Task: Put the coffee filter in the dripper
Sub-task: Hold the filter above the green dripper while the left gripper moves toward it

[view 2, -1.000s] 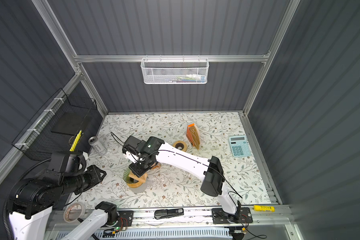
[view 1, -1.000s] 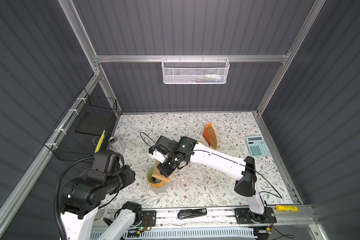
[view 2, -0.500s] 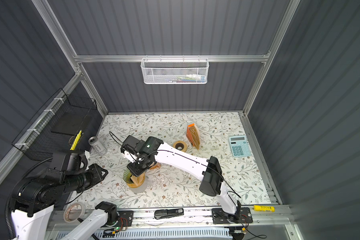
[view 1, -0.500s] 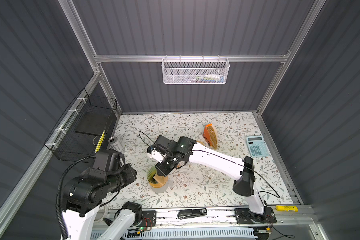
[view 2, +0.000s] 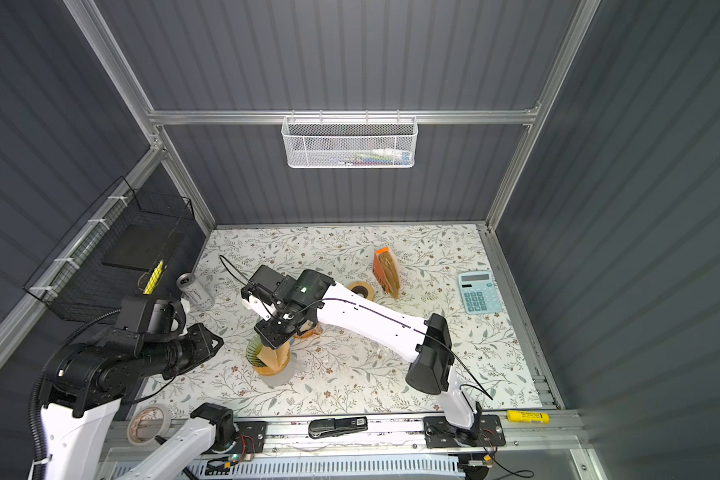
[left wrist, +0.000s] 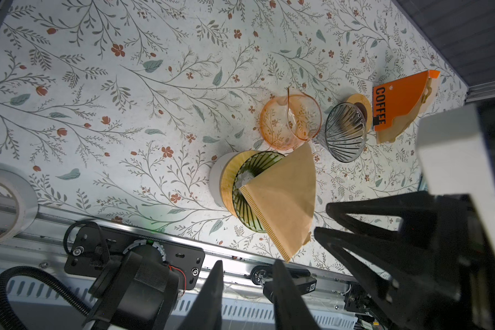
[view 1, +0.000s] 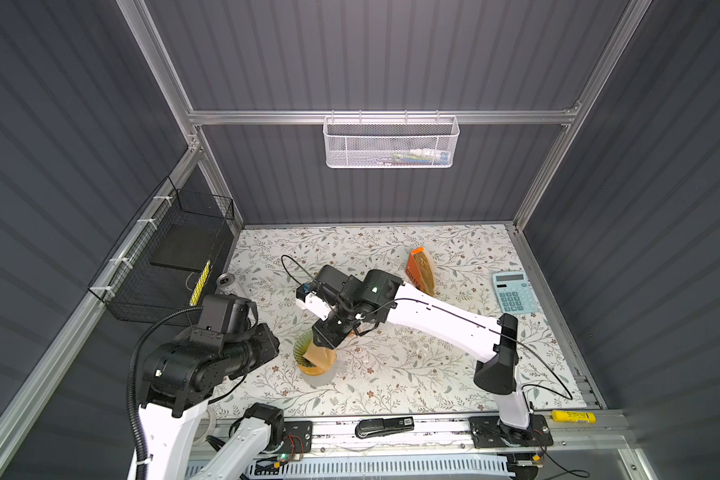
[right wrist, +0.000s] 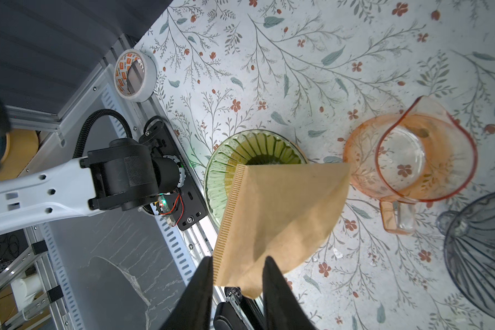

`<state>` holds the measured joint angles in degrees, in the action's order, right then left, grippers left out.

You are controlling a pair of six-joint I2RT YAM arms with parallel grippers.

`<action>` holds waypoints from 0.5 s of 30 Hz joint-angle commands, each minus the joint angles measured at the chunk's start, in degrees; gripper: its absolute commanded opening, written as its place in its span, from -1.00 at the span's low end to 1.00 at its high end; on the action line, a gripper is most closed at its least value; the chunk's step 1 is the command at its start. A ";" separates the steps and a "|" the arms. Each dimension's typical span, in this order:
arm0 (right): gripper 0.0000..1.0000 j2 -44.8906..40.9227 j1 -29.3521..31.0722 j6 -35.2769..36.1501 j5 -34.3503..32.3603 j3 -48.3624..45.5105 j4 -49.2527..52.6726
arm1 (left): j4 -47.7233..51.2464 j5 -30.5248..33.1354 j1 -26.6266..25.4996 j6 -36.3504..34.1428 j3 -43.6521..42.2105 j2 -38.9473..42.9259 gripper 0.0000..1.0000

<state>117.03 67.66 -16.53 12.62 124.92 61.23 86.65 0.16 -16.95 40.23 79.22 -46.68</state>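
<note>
A green ribbed glass dripper (view 1: pixel 301 351) (view 2: pixel 253 352) (left wrist: pixel 247 171) (right wrist: pixel 255 145) stands on a wooden ring near the table's front left. A flat brown paper coffee filter (view 1: pixel 320 356) (view 2: pixel 275 357) (left wrist: pixel 283 194) (right wrist: pixel 280 205) has its tip inside the dripper and leans out over the rim. My right gripper (right wrist: pixel 237 260) (view 1: pixel 327 336) (view 2: pixel 273 338) (left wrist: pixel 320 218) is open just above, its fingers either side of the filter's wide end. My left gripper (left wrist: pixel 247 261) (view 1: pixel 273 340) (view 2: pixel 217 343) is open and empty, to the left of the dripper.
An orange glass carafe (left wrist: pixel 290 125) (right wrist: pixel 412 160) and a grey dripper (left wrist: pixel 346 131) stand right behind the green one. An orange filter pack (view 1: pixel 420 270), calculator (view 1: pixel 512 291), can (view 2: pixel 192 291) and tape roll (view 2: pixel 148 424) lie around. A stapler (view 1: pixel 385 426) rests on the front rail.
My right gripper's jaws have parted from the filter, which now rests in the dripper. The right arm has risen a little. The left arm has barely moved.
</note>
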 commanded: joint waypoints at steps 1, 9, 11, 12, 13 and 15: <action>-0.34 -1.87 0.22 0.01 -1.11 -1.29 0.01 | -0.85 -0.64 -0.19 -1.21 -0.73 -0.12 -0.39; -0.35 -7.52 -0.57 -0.77 -0.83 -5.67 -2.09 | -2.57 -1.15 -0.19 -1.88 -0.38 -2.00 -0.40; -0.35 -9.91 -1.33 -1.36 -0.62 -8.10 -3.37 | -3.36 -1.76 -0.19 -2.08 -0.56 -2.69 -0.41; -0.35 -11.35 -1.86 -1.65 -0.52 -9.95 -4.31 | -3.66 -1.98 -0.19 -2.17 -0.41 -3.18 -0.42; -0.35 -12.60 -2.39 -1.97 -0.32 -11.70 -5.17 | -4.00 -2.23 -0.19 -2.32 -0.31 -3.60 -0.43; -0.35 -15.58 -3.95 -2.91 0.30 -15.81 -7.74 | -4.71 -2.13 -0.19 -2.35 -0.04 -4.67 -0.44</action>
<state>104.84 65.69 -17.87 12.40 112.40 56.77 83.37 -0.99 -16.95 39.42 78.98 -50.13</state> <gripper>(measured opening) 0.324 0.285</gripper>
